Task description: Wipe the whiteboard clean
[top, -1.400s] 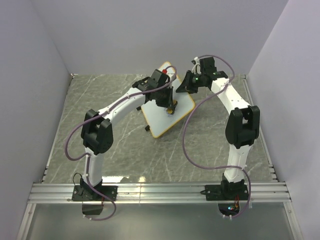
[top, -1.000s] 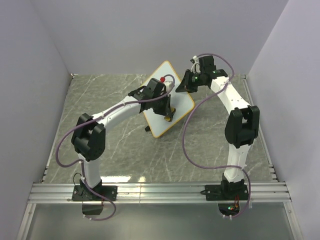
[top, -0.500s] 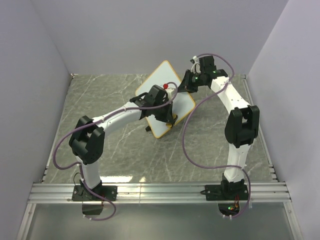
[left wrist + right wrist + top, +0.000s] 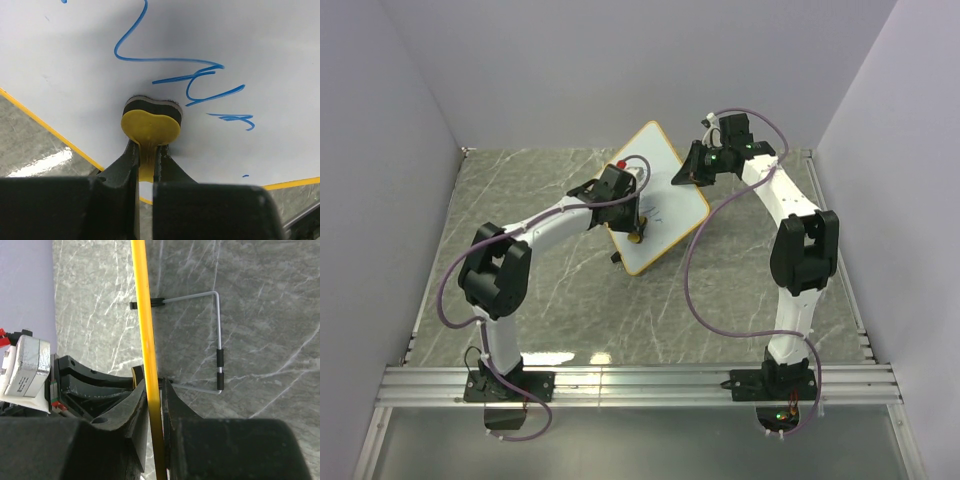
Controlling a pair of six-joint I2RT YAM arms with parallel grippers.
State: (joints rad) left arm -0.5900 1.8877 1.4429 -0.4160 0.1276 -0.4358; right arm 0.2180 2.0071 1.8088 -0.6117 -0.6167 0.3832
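Note:
The whiteboard (image 4: 665, 215), white with an orange-yellow frame, stands tilted at the table's back middle. Blue scribbles (image 4: 190, 82) cross its face in the left wrist view. My left gripper (image 4: 635, 232) is shut on the small yellow eraser (image 4: 150, 125), whose dark pad presses on the board near its lower left edge, just below the scribbles. My right gripper (image 4: 682, 172) is shut on the board's yellow frame (image 4: 145, 340) at its upper right edge and holds it propped up. The eraser also shows in the top view (image 4: 636, 238).
The board's wire stand (image 4: 218, 340) with black sleeves rests on the grey marble table (image 4: 520, 200) behind the board. White walls close in the back and both sides. A metal rail (image 4: 640, 385) runs along the near edge by the arm bases.
My left gripper has swept the eraser across the board, from its middle down and left toward the lower left edge. The board is held at the same tilt. The right gripper has stayed on the frame.

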